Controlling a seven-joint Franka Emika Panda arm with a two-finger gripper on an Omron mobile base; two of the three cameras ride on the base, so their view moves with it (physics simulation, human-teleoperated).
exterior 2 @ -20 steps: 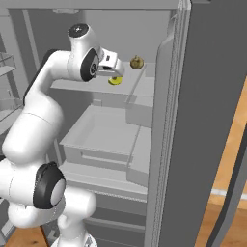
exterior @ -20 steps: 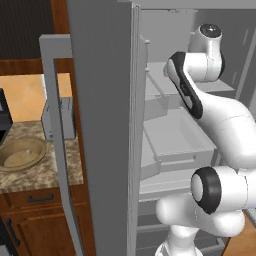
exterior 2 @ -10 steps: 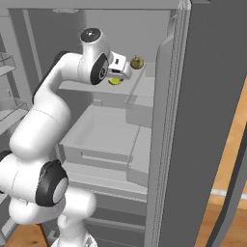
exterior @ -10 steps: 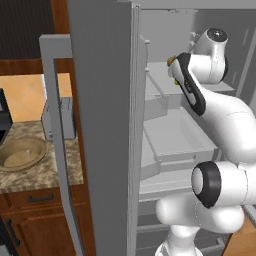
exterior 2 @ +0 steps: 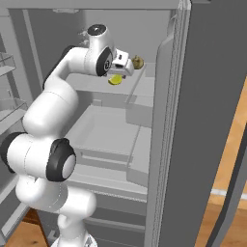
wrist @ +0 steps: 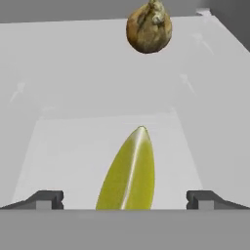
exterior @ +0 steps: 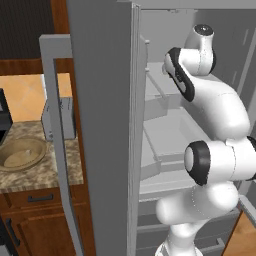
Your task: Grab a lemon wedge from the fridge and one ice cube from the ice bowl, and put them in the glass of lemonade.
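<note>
Ice bowl [exterior: 20,154] on the counter [exterior: 30,175], left; open fridge [exterior: 100,125] centre. Lemon wedge [wrist: 129,173] on the upper shelf [wrist: 73,146], between the tips of the wide, empty end effector [wrist: 125,199]; long axis and pointed tip aim toward a brown lump [wrist: 149,28]. Step: grasping; next, probably lowering further to the wedge before closing.

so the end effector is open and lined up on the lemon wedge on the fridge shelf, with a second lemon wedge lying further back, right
Not quite. Further back lies a brownish lumpy round item, not a second wedge, as the hand view shows. The rest holds: the end effector is open and lined up on the lemon wedge on the fridge shelf.
</note>
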